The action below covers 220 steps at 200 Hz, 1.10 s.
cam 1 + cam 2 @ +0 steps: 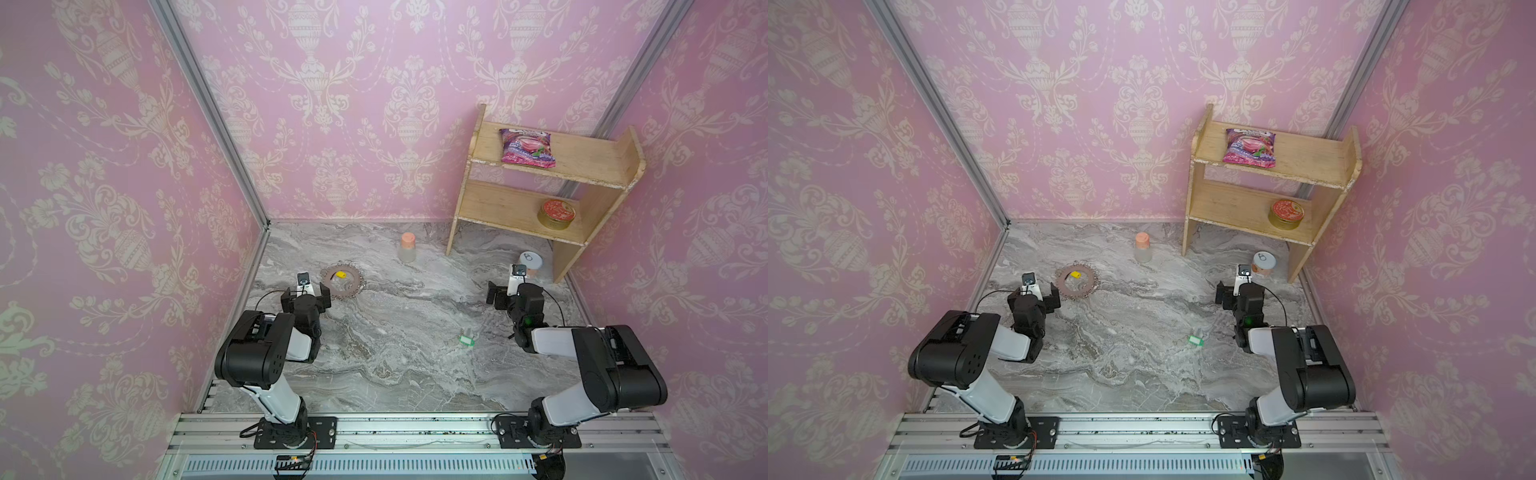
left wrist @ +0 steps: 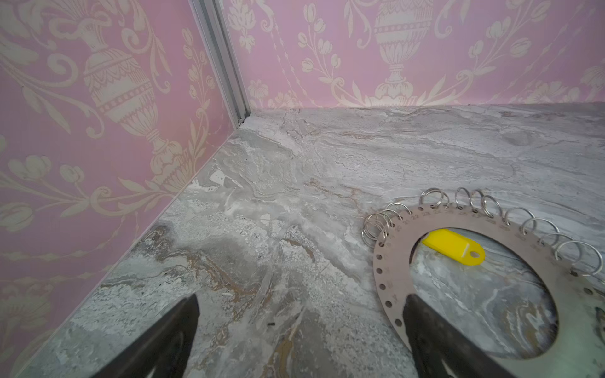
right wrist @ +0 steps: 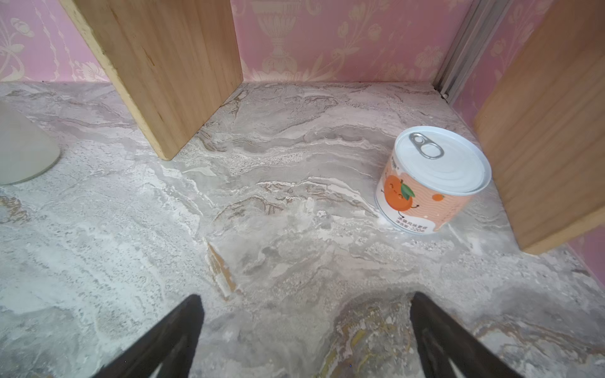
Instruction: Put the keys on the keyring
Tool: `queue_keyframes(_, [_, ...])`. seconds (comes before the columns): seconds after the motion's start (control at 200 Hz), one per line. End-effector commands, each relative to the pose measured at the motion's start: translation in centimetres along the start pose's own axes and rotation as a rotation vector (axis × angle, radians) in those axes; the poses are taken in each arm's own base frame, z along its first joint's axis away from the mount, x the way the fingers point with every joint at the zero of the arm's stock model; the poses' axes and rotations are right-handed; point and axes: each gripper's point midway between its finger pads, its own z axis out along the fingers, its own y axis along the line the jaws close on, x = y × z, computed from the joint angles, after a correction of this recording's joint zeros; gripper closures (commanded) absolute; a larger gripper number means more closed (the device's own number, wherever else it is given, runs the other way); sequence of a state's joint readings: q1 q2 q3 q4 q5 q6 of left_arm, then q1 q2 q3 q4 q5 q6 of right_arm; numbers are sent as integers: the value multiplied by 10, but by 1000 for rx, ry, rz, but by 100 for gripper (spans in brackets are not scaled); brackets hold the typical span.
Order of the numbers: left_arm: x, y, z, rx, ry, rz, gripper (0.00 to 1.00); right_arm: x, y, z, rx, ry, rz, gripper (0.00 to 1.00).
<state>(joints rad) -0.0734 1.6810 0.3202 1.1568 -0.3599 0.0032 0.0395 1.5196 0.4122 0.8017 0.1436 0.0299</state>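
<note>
Left fingers [image 1: 325, 291]: apart, nothing between them. They sit low at the near edge of the keyring [image 2: 393, 261]. In the left wrist view one finger overlaps the disc's rim; I cannot tell whether it touches.

Keyring: flat on the worktop [image 1: 395, 353], left-rear area, wire rings fringing its far rim.

Yellow key [image 2: 453, 247]: lying inside the keyring's central hole, on the worktop surface, one end at the disc's inner edge. Not threaded on any wire ring that I can see.

Green key [image 1: 466, 341]: flat on the worktop, white face up, just beside my right arm and well apart from the keyring.

Right fingers [image 1: 494, 294]: apart, empty, over bare worktop. They point toward the orange-print can [image 3: 432, 180], which stands upright between the wooden shelf's side panels.
</note>
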Motion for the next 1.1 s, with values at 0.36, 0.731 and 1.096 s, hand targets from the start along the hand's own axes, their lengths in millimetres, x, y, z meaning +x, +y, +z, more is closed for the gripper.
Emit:
queue_keyframes(0.36, [1, 1, -1, 13, 11, 15, 0, 0, 1, -5, -13, -2, 24, 0])
queue_keyframes(0.731, [-2, 2, -2, 12, -1, 15, 1, 0, 1, -4, -13, -3, 24, 0])
queue_keyframes(1.096, [-51, -39, -9, 182, 279, 135, 1, -48, 45, -35, -133, 242, 14, 0])
